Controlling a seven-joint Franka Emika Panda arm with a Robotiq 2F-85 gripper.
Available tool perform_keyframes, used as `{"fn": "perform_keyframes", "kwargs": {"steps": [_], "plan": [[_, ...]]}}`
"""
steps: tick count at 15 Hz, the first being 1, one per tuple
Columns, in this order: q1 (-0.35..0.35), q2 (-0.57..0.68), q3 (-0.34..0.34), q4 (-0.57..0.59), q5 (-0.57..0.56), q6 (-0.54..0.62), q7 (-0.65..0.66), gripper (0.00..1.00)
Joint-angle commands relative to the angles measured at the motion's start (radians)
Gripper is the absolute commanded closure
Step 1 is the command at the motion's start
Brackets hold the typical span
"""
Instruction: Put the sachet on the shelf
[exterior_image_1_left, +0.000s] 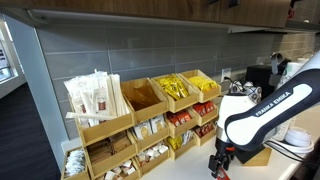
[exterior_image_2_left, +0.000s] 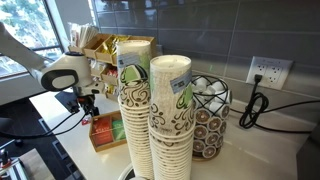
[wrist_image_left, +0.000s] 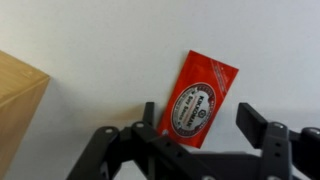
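Your gripper (wrist_image_left: 200, 118) hangs with its jaws spread wide, one either side of the sachet (wrist_image_left: 203, 95). The sachet lies flat on the counter (wrist_image_left: 100, 50) just beneath and between them, lined up for a pinch across its width. The shelf (exterior_image_1_left: 135, 125) stands off to the gripper's side.

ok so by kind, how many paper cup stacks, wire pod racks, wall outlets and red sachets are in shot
paper cup stacks: 2
wire pod rack: 1
wall outlet: 1
red sachets: 1 on the counter, more in the shelf bins
total: more than 5
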Motion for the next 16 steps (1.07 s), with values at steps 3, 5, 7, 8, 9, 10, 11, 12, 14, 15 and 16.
{"fn": "perform_keyframes", "kwargs": {"steps": [3,5,7,8,9,10,11,12,14,15,16], "plan": [[-0.018,0.030,0.009,0.007,-0.024,0.037,0.034,0.63],[-0.021,0.030,0.009,0.006,-0.024,0.043,0.032,0.78],[-0.023,0.029,0.008,0.006,-0.025,0.052,0.029,0.92],[-0.024,0.029,0.008,0.006,-0.024,0.056,0.029,0.98],[-0.024,0.028,0.007,0.007,-0.025,0.059,0.028,1.00],[-0.024,0.027,0.007,0.008,-0.024,0.061,0.026,1.00],[-0.024,0.023,0.006,0.009,-0.023,0.064,0.023,1.00],[-0.026,0.013,0.003,0.009,-0.022,0.066,0.020,1.00],[-0.030,-0.012,-0.002,0.004,-0.024,0.075,0.013,0.98],[-0.031,-0.027,-0.005,0.002,-0.023,0.081,0.006,0.99],[-0.033,-0.040,-0.009,0.000,-0.023,0.085,-0.001,0.98]]}}
